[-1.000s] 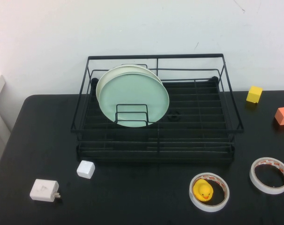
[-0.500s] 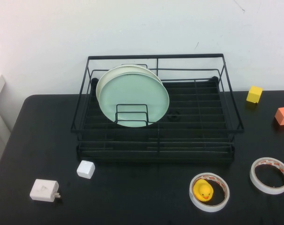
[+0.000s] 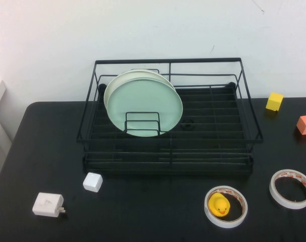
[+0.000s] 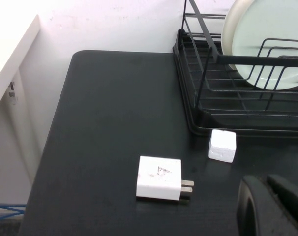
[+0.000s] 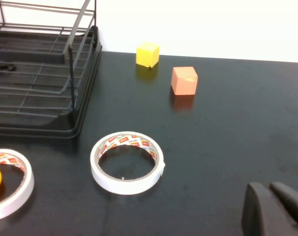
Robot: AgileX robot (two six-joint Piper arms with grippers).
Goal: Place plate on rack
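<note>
Nearest the robot, both arms sit pulled back over the front edge of the black desk [image 3: 37,151], out of the high view altogether. The left pincer [image 4: 274,206] shows only in its wrist view, its dark fingers lying side by side with barely a slit between them and nothing held; the right pincer [image 5: 277,209] looks the same in its own view, fingers drawn together and empty, well above the desk. That posture reads as parked, which fits a job judged to be finished. Just ahead of the left pincer lie a white wall charger [image 3: 48,204] and a small white cube [image 3: 92,182], the cube close to the rack's front rail. On the right side, a roll of tape [image 3: 225,206] rings a yellow rubber duck [image 3: 219,204], and a second tape roll [image 3: 291,188] lies near it. Beyond these stands the black wire rack [image 3: 213,151]. In its left half the mint-green plate [image 3: 144,106] stands on edge, propped by the small wire divider [image 3: 142,123] in front of it and leaning back against a cream-white plate [image 3: 115,83] behind. Farthest off, right of the rack, sit an orange block [image 3: 305,124] and a yellow cube [image 3: 274,101] near the wall.
</note>
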